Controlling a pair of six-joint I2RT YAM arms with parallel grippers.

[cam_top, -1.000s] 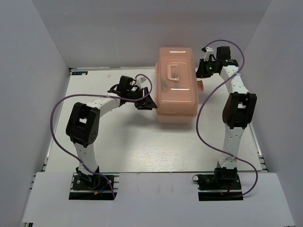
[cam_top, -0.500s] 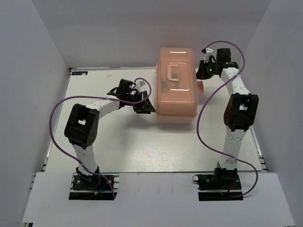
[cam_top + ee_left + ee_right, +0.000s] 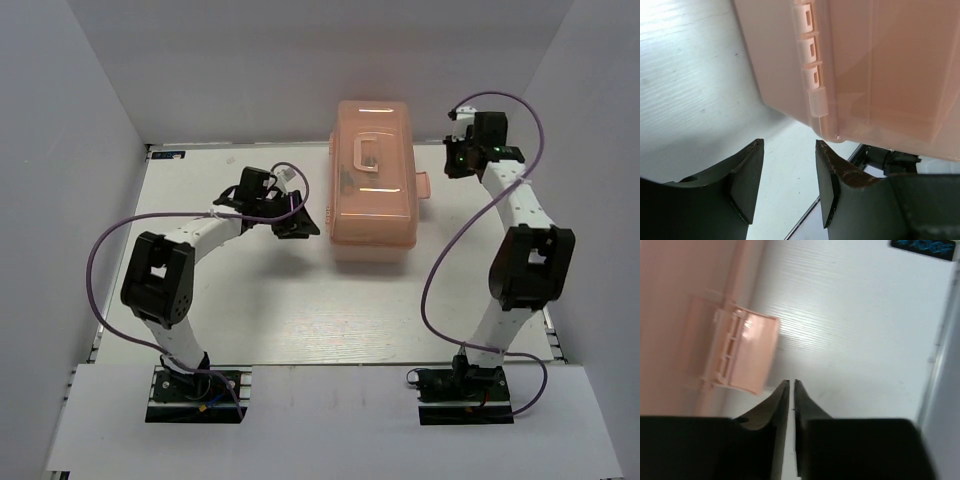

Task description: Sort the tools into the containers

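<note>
**Salmon-pink toolbox sitting shut, both arms drawing away**

Toolbox is sitting on the white table, toward the far side and right of centre, exactly where it was a second ago. Lid is down, with the lid handle lying flat on top. A dark smudge is showing through the lid near its left edge, too blurred to name.

Left gripper is hanging just off the box's left wall. A second ago it was pressing up against that wall; now a strip of bare table is showing between them. Its elbow is also sitting lower and further left than before. Jaws are standing well apart, with nothing between them. The wrist view is looking past both fingers at the box's lower corner and a row of small moulded clips along the seam.

Right gripper is now hovering clear of the box's right side, having shifted rightward. The latch tab, just below the gripper earlier, is still sticking out in plain sight. Jaws are nearly touching, only a thin slit between them, and are gripping nothing. In the wrist view the tab is lying to their left, apart from them.
</note>
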